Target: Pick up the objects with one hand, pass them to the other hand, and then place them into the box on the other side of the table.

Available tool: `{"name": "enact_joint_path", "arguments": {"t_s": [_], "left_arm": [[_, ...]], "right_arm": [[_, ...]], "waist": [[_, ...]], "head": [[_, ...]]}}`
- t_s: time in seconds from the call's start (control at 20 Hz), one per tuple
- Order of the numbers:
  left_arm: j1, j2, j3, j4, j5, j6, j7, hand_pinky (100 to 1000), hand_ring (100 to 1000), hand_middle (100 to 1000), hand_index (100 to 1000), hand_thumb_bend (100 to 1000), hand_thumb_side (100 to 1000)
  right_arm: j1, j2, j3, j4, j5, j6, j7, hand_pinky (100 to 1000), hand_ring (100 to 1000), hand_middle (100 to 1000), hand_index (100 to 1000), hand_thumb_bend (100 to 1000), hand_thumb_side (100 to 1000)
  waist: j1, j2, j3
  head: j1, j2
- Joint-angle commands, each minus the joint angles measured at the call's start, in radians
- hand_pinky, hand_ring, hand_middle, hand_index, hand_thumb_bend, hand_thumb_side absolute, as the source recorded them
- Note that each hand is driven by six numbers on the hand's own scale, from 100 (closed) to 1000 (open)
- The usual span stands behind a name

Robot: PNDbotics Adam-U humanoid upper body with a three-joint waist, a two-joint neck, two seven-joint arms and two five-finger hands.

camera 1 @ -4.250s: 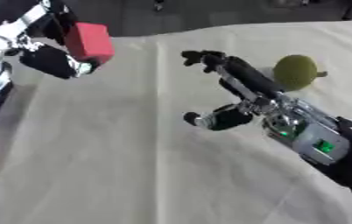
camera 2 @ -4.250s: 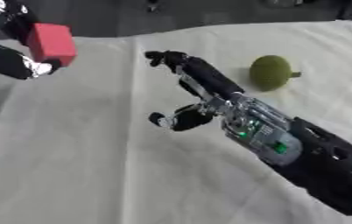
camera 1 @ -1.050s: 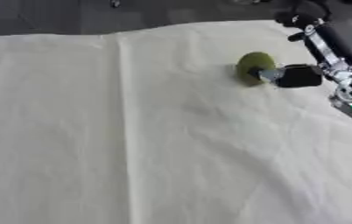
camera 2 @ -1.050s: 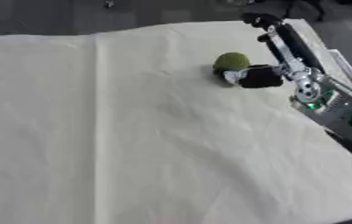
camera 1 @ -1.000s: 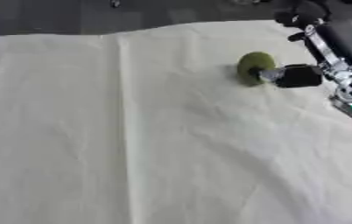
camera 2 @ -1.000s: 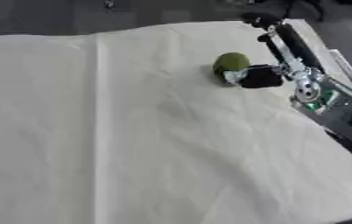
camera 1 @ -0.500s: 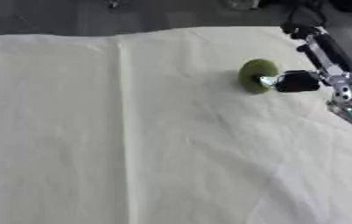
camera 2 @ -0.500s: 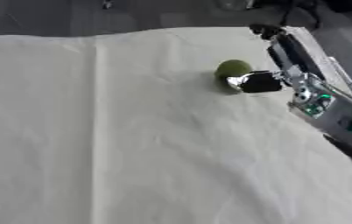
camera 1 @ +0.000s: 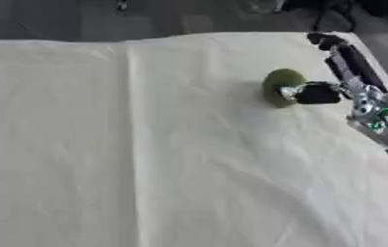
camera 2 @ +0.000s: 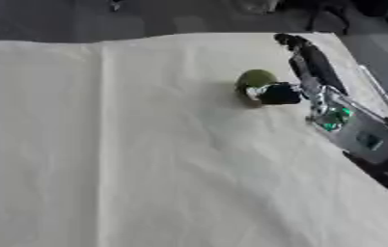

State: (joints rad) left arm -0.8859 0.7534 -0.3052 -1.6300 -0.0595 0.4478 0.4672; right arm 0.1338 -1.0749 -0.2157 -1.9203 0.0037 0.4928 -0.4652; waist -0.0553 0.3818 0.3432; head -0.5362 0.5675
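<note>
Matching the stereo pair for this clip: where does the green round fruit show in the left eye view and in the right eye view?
Left eye view: the green fruit lies upper right, on the cream cloth, with the right hand at its right side.
Right eye view: same fruit, upper area, just right of centre, nearer the middle.
Shared landmark: the straight crease in the cloth running down the left part of both views.

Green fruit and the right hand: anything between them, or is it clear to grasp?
Nothing lies between them. In the left eye view the right hand has its thumb at the green fruit, fingers open, up and to the right of it; only bare cream cloth surrounds them.
</note>
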Motion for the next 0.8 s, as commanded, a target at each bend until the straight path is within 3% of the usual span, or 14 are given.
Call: {"name": "enact_joint_path", "arguments": {"t_s": [0.05,0.5,0.8], "left_arm": [[-0.021,0.018,0.015,-0.027,0.006,0.0,0.008,764,703,644,788,347,387],[-0.022,0.022,0.019,-0.047,0.016,0.006,0.017,762,699,636,773,341,387],[-0.023,0.024,0.021,-0.05,0.025,0.01,0.026,762,697,635,770,338,398]], "right_arm": [[0.004,-0.009,-0.03,0.035,0.027,0.016,0.005,839,913,874,929,660,340],[0.001,0.016,-0.035,0.12,0.001,0.037,0.016,837,909,866,923,628,367],[-0.006,0.03,-0.021,0.144,-0.069,0.046,0.017,841,899,821,885,581,307]], "waist": [[-0.013,0.001,0.009],[-0.009,0.018,0.021],[-0.006,0.034,0.025]], "head": [[-0.011,-0.028],[-0.017,-0.039],[-0.022,-0.05]]}}
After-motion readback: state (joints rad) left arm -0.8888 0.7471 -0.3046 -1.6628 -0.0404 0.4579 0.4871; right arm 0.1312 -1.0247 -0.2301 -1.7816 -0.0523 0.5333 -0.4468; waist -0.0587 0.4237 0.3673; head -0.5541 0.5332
